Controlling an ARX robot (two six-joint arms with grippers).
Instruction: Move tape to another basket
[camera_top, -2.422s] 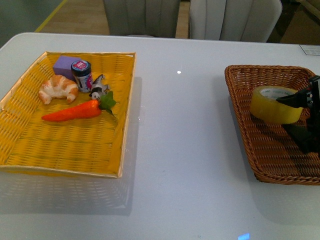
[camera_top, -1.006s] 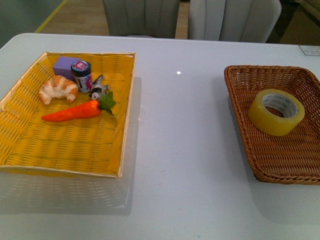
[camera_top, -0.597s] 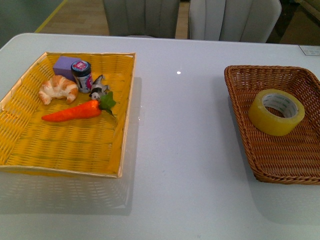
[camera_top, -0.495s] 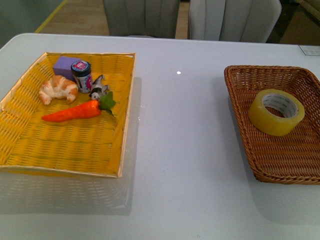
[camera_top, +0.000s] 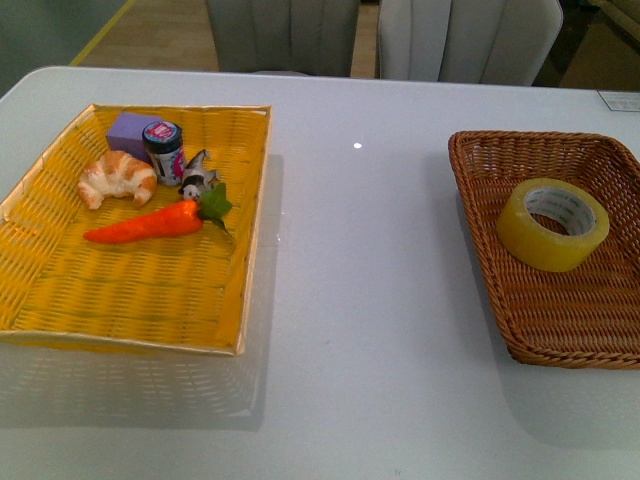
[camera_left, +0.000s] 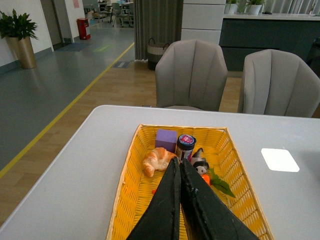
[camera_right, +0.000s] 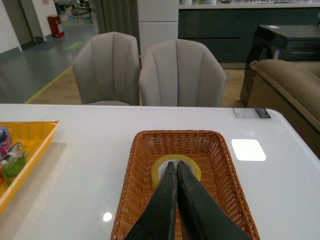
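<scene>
now tape (camera_top: 553, 224) flat inside the brown basket (camera_top: 520, 340), no gripper on it

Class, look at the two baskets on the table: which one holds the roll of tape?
The brown wicker basket holds the tape; the yellow basket holds food items.

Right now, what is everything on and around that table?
tape: 1, yellowish, in brown basket
basket: 1, brown wicker, table's right side
yellow basket: 1, table's left side
croissant: 1, tan, in yellow basket
carrot: 1, orange, in yellow basket
purple box: 1, yellow basket's far end
jar: 1, dark, beside box
small figure: 1, black-white, beside jar
table: 1, white
chairs: 2, grey, behind table
left gripper: 1, black, shut
right gripper: 1, black, shut
</scene>
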